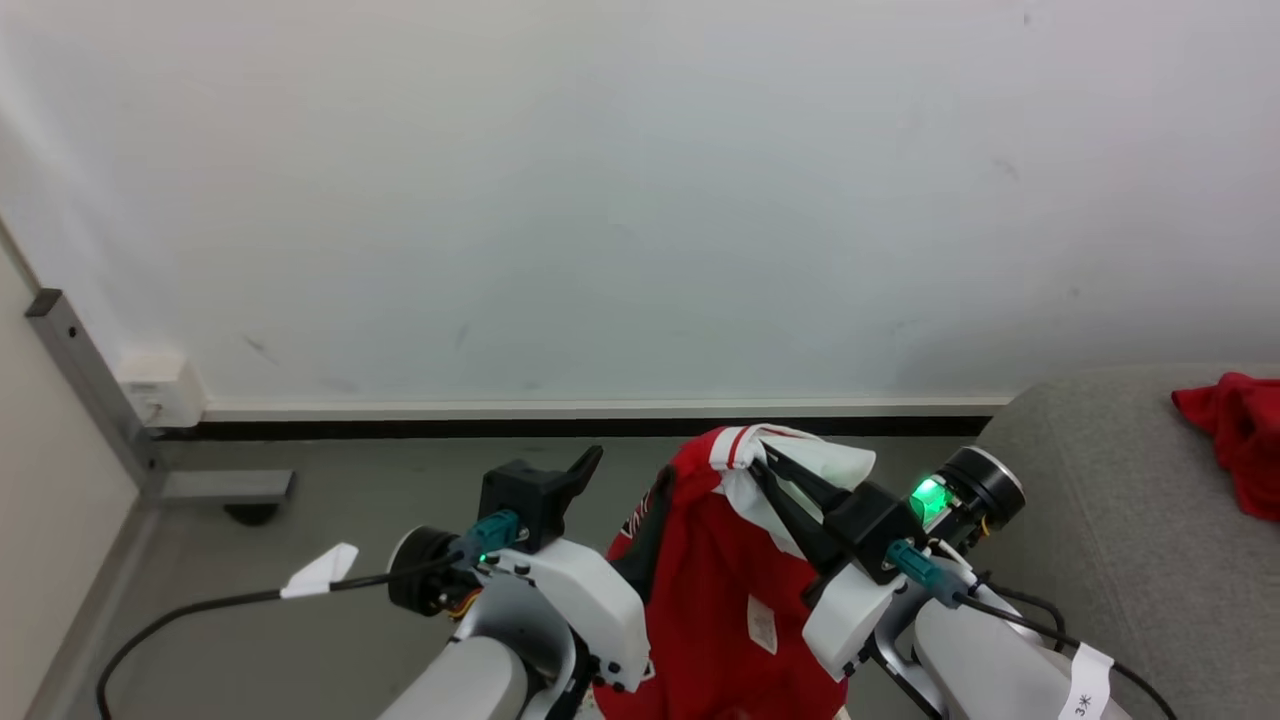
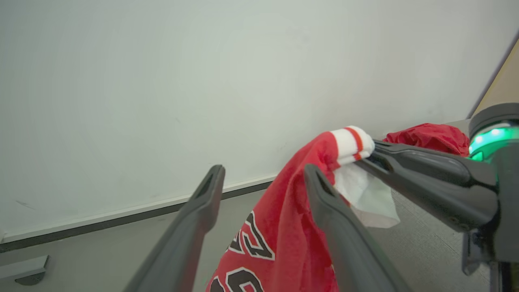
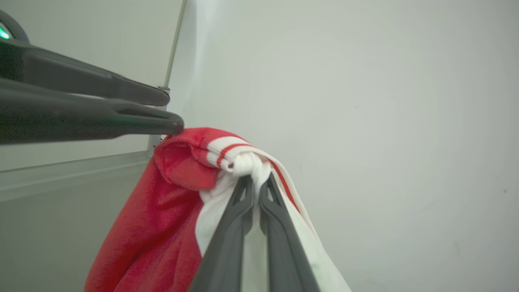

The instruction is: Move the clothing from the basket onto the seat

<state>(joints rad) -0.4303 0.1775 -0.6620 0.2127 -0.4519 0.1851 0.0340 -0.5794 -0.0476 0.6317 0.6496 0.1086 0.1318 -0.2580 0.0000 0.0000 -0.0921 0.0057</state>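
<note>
bright red soft jersey (image 1: pixel 720 610) w/ black white-edged numerals hangs in mid-air, bunched, off the robot's right gripper (image 1: pixel 765 455). that gripper is clenched tight on the white red-striped trim (image 3: pixel 227 148) at the top of the garment, and the rest drops down btwn the two arms, over the grey floor (image 1: pixel 330 620) and just off the rounded left end of the big grey fabric sofa (image 1: pixel 1100 520). so it's not on the seat yet. a 2nd crumpled red garment (image 1: pixel 1235 440) already lies on the sofa top, well in from that rounded end.

left gripper (image 1: pixel 575 475) is spread wide w/ nothing in it. one finger sits right up against the jersey's side, can't tell if it's actually touching.

step in hand, i'd say: carry the jersey across to the sofa and drop it. to do that well, imo:
- keep the right grip shut the whole way. it only has a pinch of trim, so a jerky swing could shake it loose.
- pull the left gripper clear first so the open fingers don't snag the fabric.
- keep it high enough that the hanging part clears the sofa's rounded end rather than dragging over it.
- let go only once the bulk is well in from the sofa edge, prob near the other red piece, else it may slide to the floor.
</note>
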